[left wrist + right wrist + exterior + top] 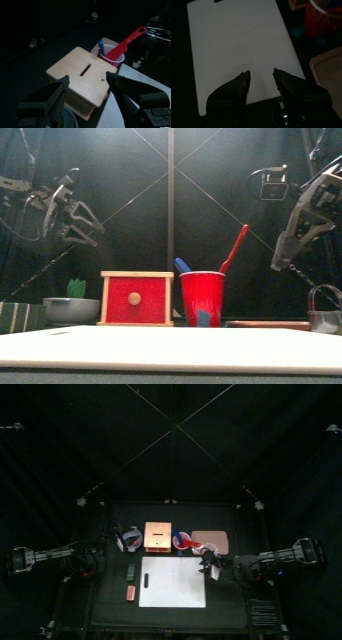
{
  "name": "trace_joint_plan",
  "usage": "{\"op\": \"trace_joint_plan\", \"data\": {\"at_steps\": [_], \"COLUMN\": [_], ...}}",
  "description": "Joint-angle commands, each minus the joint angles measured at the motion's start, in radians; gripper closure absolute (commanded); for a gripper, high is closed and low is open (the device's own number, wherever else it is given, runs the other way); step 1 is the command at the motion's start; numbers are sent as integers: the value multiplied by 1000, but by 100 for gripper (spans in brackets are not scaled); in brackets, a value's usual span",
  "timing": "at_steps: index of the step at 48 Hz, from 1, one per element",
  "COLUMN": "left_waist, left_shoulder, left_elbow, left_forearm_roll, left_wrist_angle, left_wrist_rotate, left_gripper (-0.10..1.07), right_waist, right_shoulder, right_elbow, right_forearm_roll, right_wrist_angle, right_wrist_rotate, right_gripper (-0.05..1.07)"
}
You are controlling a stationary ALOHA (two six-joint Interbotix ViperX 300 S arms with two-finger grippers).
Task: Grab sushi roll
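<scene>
White board (234, 45) lay directly under the right tool (261, 75), jaws parted, empty. Left tool (87, 82), spread wide and empty, hung over the grey bowl, red cup (112, 57) beyond. Sushi roll not discernible; grab not begun.

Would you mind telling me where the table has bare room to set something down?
The white rectangular board is bare. Behind it is crowded: grey bowl, wooden box with red front, red plastic cup holding utensils, and a tan tray.
</scene>
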Motion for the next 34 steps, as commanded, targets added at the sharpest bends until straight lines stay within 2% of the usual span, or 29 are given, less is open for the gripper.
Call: {"op": "trace_joint_plan", "data": {"at_steps": [1,9,19,25,34], "left_waist": [-80,-201,-331,-380,-388], "left_shoulder": [23,91,183,225,252], "left_elbow": [-46,-75,-121,-126,-114], "left_forearm_roll": [14,18,80,101,101], "left_wrist_angle": [-43,-55,-95,-138,-158], "left_wrist_rotate": [-2,6,5,5,3], "left_gripper": [4,4,4,4,4], "right_waist": [-2,0,5,5,-2], "right_shoulder": [-25,-75,-153,-175,-167], "right_elbow": [-38,-49,-31,-15,-14], "right_forearm_roll": [-18,-86,-150,-193,-209], "right_wrist_angle": [-11,-49,-127,-172,-215], "right_wrist_rotate": [-5,0,-3,-2,-3], "right_gripper": [23,23,23,23,23]}}
